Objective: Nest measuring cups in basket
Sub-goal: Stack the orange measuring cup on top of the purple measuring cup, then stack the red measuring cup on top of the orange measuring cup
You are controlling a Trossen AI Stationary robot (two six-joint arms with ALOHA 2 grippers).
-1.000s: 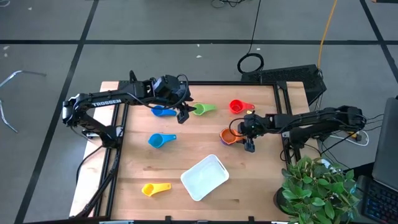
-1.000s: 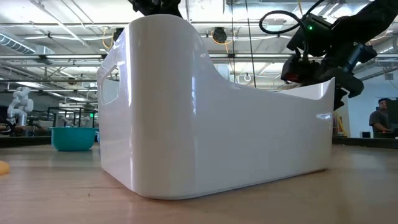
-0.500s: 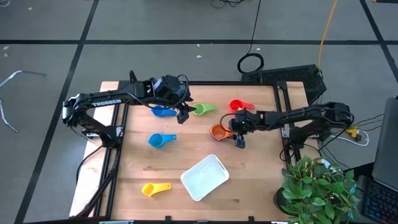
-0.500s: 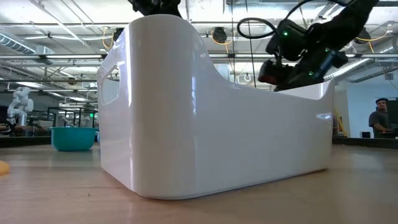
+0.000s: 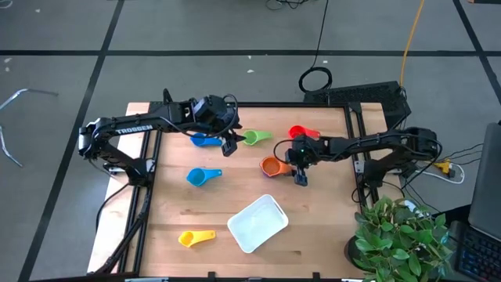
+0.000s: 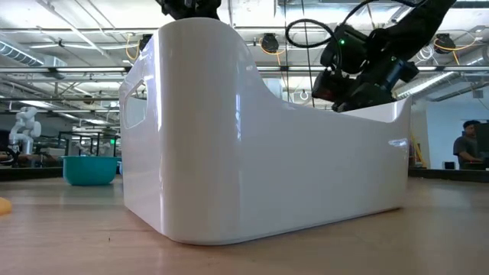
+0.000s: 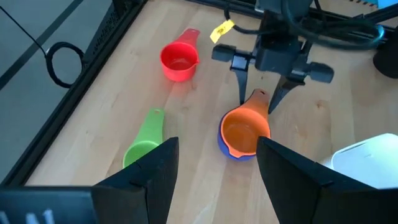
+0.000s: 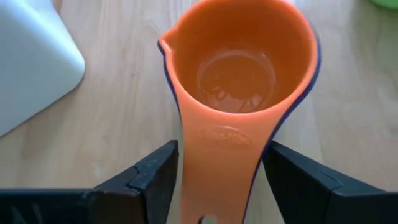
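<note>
The orange measuring cup (image 5: 271, 165) sits nested inside the dark blue one (image 8: 314, 62) near the table's middle right. My right gripper (image 5: 286, 162) is open around its handle. My left gripper (image 5: 229, 141) hangs open between a blue cup (image 5: 205, 140) and the green cup (image 5: 256, 138), touching neither. The red cup (image 5: 300, 132) stands near the far edge. Another blue cup (image 5: 202, 177) and the yellow cup (image 5: 196, 236) lie on the left half. The white basket (image 5: 257, 222) stands empty near the near edge. My right gripper has the orange cup's flat handle (image 8: 219, 143) between its two open fingers, one beside each long edge. A dark blue edge (image 8: 252, 186) shows under it. The fingers (image 7: 244, 87) come from the table's right, lying along the handle.
The basket (image 6: 267, 153) fills most of the low view and hides the cups behind it. Black frame rails run along the table's left and right sides. A potted plant (image 5: 399, 235) stands off the near right corner. Bare wood lies between the basket and the orange cup.
My right gripper has moved toward the table's left edge and slightly toward the far edge. The orange cup and the dark blue one under it have gone with it by about a cup's width. The left arm has kept still.
</note>
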